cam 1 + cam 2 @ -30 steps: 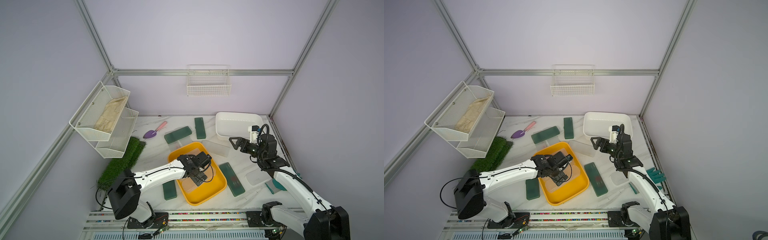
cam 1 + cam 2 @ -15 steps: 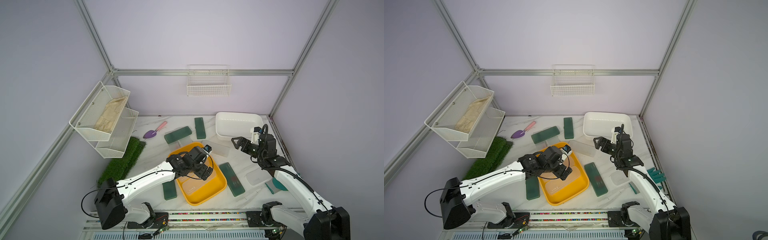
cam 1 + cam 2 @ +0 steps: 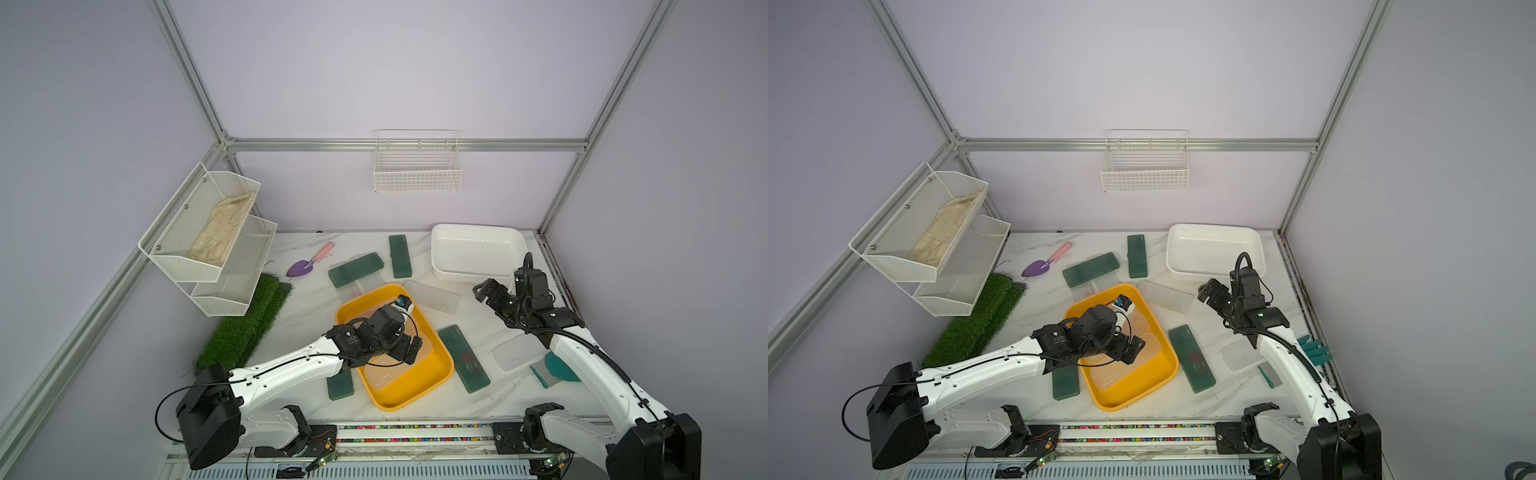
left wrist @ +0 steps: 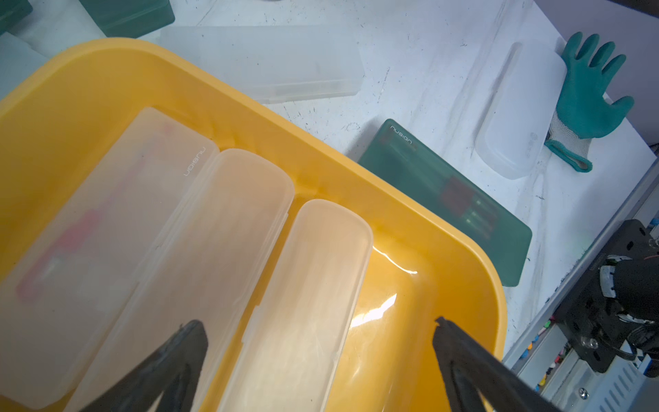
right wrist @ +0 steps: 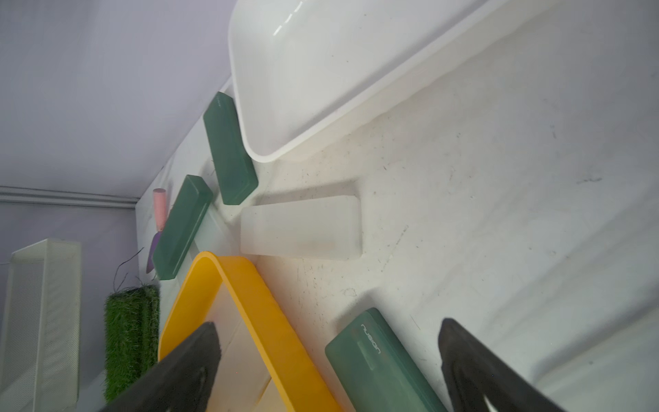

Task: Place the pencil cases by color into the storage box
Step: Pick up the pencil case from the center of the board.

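Pencil cases: three frosted ones are lying in the yellow storage box. Risk: left gripper, hovering spread and empty over them, clipping the rim, shoving box into green case alongside. Long axes are running parallel, crosswise, ends facing that wall. Right gripper is hanging open, empty.

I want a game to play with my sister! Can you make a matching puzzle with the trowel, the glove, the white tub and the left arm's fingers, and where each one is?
Things
1. trowel
2. glove
3. white tub
4. left fingers

Places
A. over the yellow tray
B. back right corner of the table
C. near the grass mat
D. right edge, nearer the front

Pairs: 1-C, 2-D, 3-B, 4-A
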Robot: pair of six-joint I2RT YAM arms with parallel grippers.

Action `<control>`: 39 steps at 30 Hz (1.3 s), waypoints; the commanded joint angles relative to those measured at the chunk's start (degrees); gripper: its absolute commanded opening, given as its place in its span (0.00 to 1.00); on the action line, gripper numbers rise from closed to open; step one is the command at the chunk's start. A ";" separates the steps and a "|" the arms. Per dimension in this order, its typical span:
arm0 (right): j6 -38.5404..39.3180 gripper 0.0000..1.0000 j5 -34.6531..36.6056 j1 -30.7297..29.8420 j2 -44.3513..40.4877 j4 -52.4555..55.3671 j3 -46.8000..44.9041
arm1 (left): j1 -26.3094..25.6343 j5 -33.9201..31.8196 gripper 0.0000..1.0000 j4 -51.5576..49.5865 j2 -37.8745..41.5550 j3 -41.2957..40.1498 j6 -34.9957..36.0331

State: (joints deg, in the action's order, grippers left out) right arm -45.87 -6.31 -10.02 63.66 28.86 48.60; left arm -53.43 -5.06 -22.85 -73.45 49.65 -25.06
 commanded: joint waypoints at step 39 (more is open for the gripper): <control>-5.07 0.97 9.82 13.43 10.88 22.59 -2.63 | -3.48 4.88 1.00 18.58 1.57 -6.97 5.08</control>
State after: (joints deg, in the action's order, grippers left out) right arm -51.90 2.15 2.92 73.21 51.88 46.74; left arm -56.71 -1.52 -6.81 -71.44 40.88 -21.41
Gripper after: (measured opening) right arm 0.972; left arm 0.998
